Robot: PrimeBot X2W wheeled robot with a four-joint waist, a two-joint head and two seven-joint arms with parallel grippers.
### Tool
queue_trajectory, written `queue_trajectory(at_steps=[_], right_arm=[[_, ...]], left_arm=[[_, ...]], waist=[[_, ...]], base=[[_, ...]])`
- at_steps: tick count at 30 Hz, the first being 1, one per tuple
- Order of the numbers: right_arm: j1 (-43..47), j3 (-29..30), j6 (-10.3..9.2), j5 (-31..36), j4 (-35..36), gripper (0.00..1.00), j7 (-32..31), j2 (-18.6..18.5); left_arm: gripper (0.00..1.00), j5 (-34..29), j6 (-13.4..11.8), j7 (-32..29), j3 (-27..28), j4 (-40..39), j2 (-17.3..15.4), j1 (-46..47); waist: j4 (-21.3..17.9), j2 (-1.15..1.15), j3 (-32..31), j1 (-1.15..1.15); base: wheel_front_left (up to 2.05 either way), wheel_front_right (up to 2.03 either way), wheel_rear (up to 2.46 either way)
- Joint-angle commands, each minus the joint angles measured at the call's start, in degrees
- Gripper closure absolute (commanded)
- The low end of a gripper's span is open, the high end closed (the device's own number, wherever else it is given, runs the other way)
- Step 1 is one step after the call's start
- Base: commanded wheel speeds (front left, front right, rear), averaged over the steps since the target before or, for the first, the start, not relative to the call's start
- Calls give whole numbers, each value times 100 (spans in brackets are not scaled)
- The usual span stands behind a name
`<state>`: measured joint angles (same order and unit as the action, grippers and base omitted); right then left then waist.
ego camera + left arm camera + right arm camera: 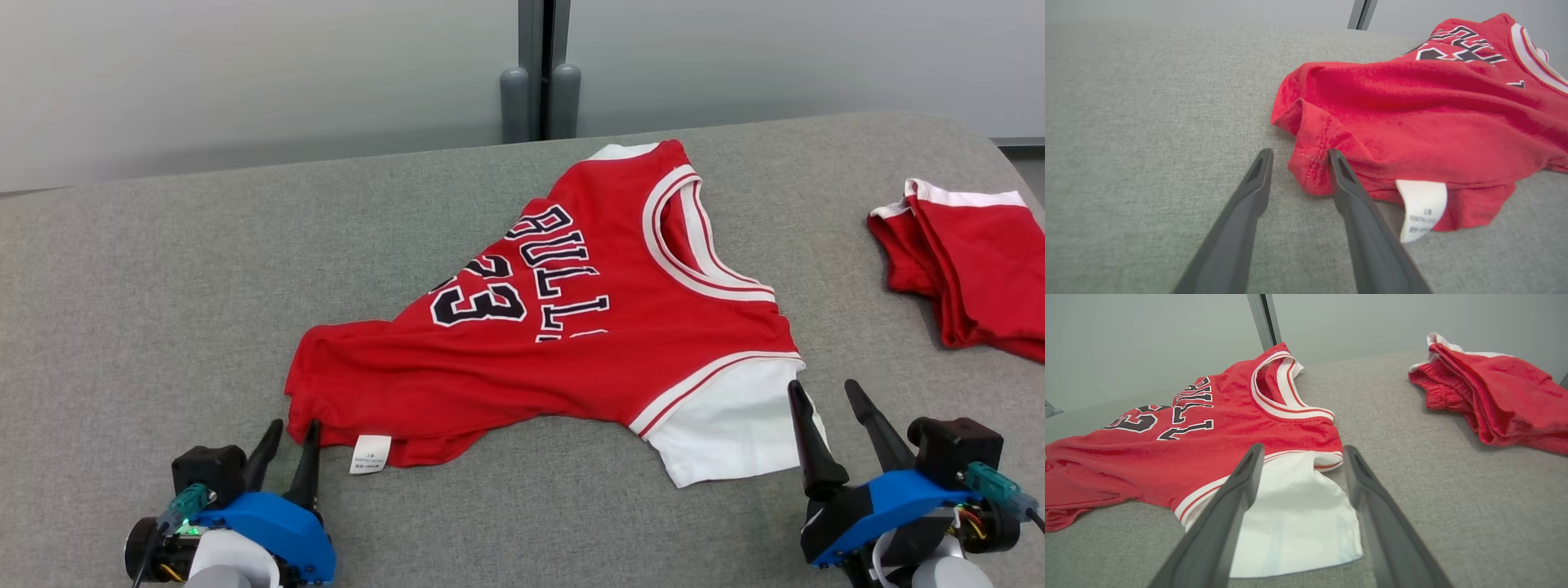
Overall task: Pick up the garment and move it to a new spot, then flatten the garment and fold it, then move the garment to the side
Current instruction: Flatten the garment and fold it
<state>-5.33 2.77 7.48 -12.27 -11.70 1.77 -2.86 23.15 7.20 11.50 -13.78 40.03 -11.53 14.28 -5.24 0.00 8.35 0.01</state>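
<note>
Left gripper (pixel 294 425), right gripper (pixel 820 385), jaws apart; grey fabric surface (pixel 163 286), pale wall (pixel 245 82) behind.

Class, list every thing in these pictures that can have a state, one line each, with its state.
Red basketball jersey with white sleeve: unfolded, rumpled, lying on the grey fabric surface.
Second red garment with white trim: folded, lying apart at the right.
Left gripper: open, at the jersey's hem corner.
Right gripper: open, by the white sleeve.
</note>
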Motion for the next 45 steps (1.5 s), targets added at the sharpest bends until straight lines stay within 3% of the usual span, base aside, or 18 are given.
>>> queue_trajectory(at_steps=[1,7,18,24,25,26,27,30,34,40,45], right_arm=[[-74,1,3,-26,-100,0,-34,-6],[-174,-5,3,-43,-447,0,-205,-7],[-439,633,3,388,-1258,0,-1168,-6],[-615,398,7,324,-1893,0,-1418,7],[-646,344,9,283,-1955,7,-1403,19],[-676,296,9,244,-1999,67,-1384,26],[-698,239,10,215,-2017,100,-1368,32],[-703,203,8,-19,-1919,100,-1344,16],[-626,329,6,-458,-1209,100,-1187,-15],[-322,649,4,-1310,526,100,-1501,-13],[-371,784,4,-1613,2083,100,-1996,-10]], left_arm=[[100,34,38,41,-64,80,-35,116],[100,241,43,155,-404,135,-125,247],[100,481,43,308,-658,240,-158,249],[100,581,31,335,-735,289,-148,315],[100,610,31,339,-737,294,-146,321],[100,630,31,346,-728,288,-136,320],[100,669,30,352,-718,270,-123,318],[100,809,30,362,-730,134,-106,309],[100,1036,30,370,-645,-275,-168,301],[100,1306,29,256,-479,-1438,-357,370],[100,1673,-182,-274,-204,-2693,-534,427]], waist=[[1,0,13,-1],[34,0,32,-1],[145,0,36,-1],[184,0,50,-1],[188,0,47,-1],[190,0,42,-1],[193,0,35,-1],[212,0,-1,-1],[228,0,-84,-1],[231,0,-277,-1],[153,0,-361,-1]], base=[[0,0,0],[0,0,0],[0,0,0],[0,0,0],[0,0,0],[0,0,0],[0,0,0],[0,0,0],[0,0,0],[0,0,0],[0,0,0]])
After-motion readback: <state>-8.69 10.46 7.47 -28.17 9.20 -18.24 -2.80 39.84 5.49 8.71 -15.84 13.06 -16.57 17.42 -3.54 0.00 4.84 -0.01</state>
